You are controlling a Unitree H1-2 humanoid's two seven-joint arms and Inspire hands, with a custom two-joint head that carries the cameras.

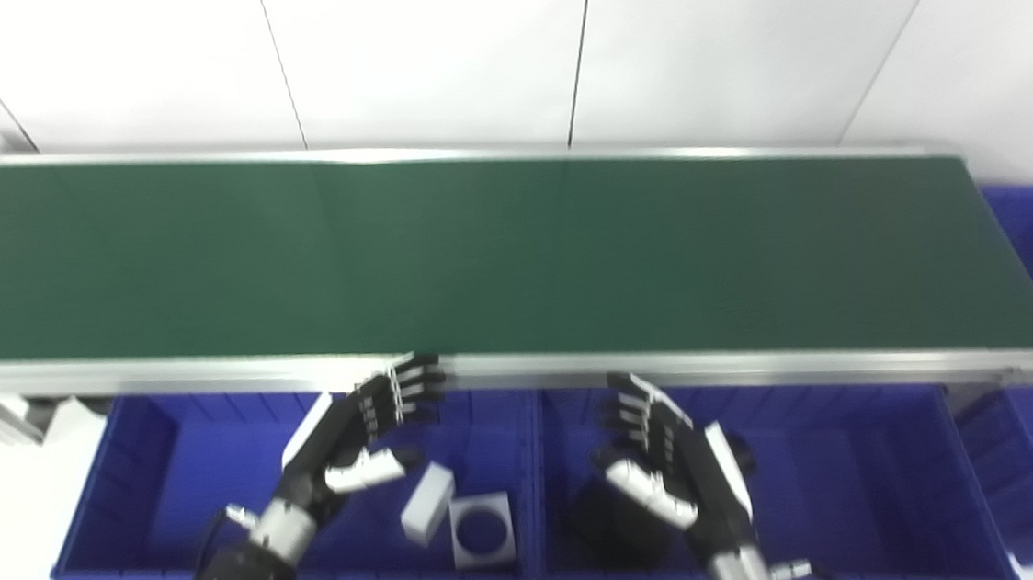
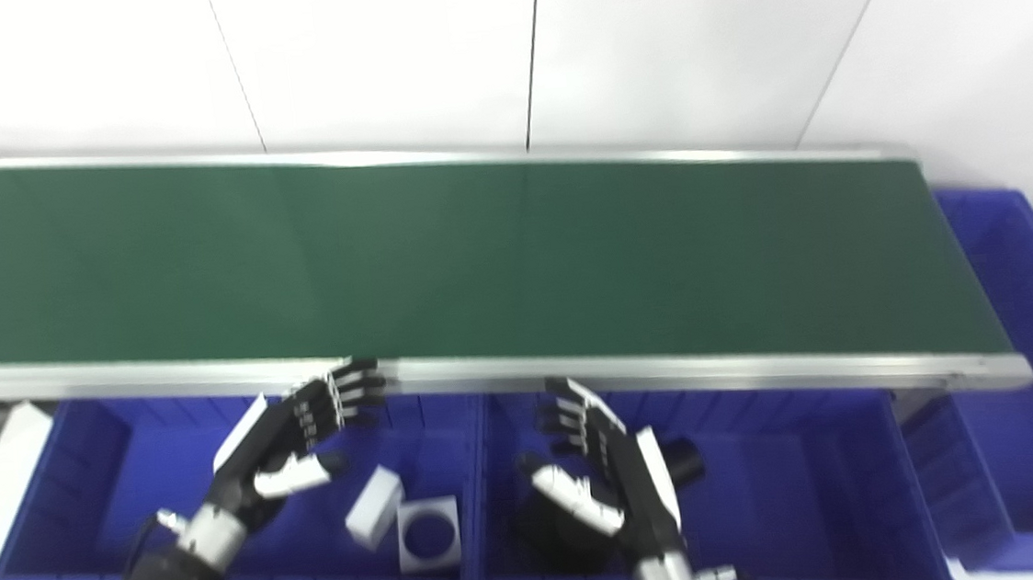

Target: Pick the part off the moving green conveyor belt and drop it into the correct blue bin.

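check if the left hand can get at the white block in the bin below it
Probably yes: the left hand is open and holds nothing, and the white block lies uncovered in the blue bin just below it, beside the square ring.

Both head cams sit side by side, looking steeply down and forward from close range. Right eye is offset slightly right. Shared: belt (image 1: 477,256), bins (image 2: 162,465) under its near edge, white wall behind.
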